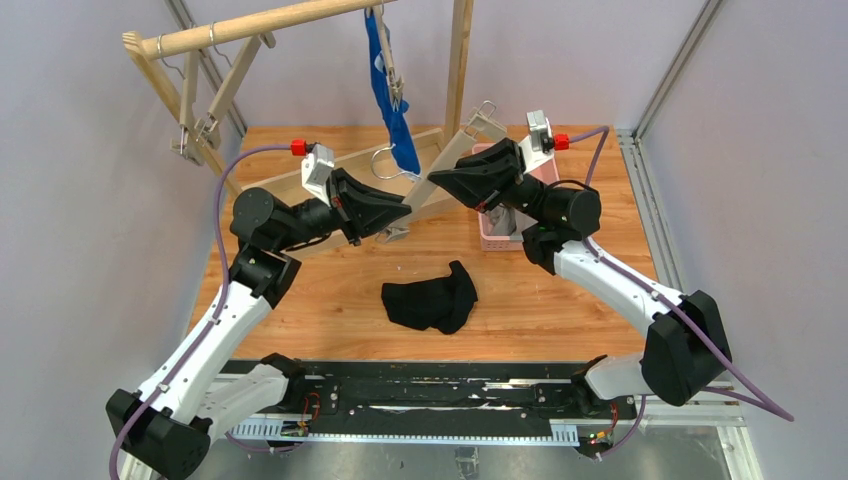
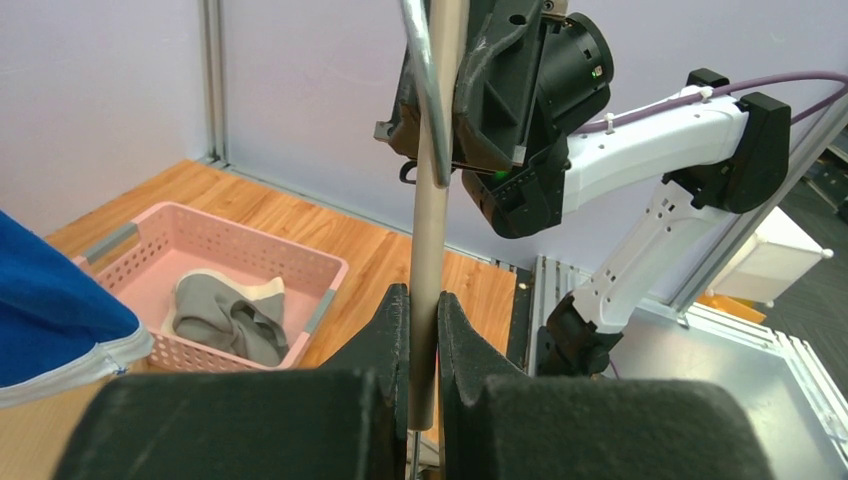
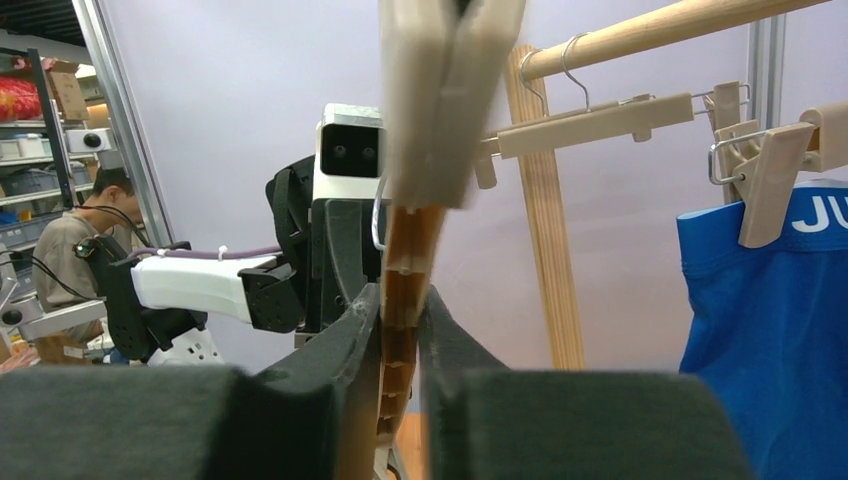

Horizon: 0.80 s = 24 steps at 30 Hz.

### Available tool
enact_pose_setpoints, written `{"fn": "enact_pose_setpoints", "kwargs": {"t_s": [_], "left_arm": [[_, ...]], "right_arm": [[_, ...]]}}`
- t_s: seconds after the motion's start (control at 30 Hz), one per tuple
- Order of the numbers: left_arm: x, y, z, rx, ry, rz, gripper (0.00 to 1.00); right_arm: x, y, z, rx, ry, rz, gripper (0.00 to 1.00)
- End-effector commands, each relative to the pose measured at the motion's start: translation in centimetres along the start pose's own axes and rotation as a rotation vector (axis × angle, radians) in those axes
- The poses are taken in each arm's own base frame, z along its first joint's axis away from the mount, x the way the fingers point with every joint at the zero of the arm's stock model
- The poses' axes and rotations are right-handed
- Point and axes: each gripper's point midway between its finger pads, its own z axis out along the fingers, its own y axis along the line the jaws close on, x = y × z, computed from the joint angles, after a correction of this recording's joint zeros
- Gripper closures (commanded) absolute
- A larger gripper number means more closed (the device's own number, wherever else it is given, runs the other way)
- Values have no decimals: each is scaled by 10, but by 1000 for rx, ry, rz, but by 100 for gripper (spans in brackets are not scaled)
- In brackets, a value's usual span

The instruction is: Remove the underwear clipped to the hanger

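A loose beige clip hanger (image 1: 440, 165) with no cloth on it hangs tilted between my two grippers over the table's middle back. My left gripper (image 1: 404, 210) is shut on its bar (image 2: 432, 230). My right gripper (image 1: 437, 180) is opening around the same bar (image 3: 405, 300), below a clip (image 3: 450, 100). The black underwear (image 1: 432, 297) lies crumpled on the table. The blue underwear (image 1: 390, 95) with white lettering hangs clipped to a hanger on the rack and also shows in the right wrist view (image 3: 770, 340). The grey underwear (image 2: 225, 315) lies in the pink basket (image 2: 300, 255).
The wooden rack's rod (image 1: 250, 28) crosses the back, with an empty clip hanger (image 1: 200, 110) at its left and an upright post (image 1: 458, 60) at its right. The pink basket (image 1: 495, 237) sits behind my right arm. Metal frame rails run along both table sides.
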Motion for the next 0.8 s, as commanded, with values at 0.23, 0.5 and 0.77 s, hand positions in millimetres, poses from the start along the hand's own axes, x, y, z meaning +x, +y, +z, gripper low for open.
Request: {"fn": "enact_pose_setpoints", "kwargs": {"t_s": [0.23, 0.5, 0.77], "left_arm": [[-20, -26, -9, 14, -10, 24, 100], [0, 22, -77, -504, 229, 107, 100], [5, 25, -158, -860, 356, 103, 100]], "right_arm": [[4, -1, 1, 17, 17, -41, 33], [53, -30, -38, 257, 274, -111, 31], [149, -72, -147, 743, 845, -313, 30]]}}
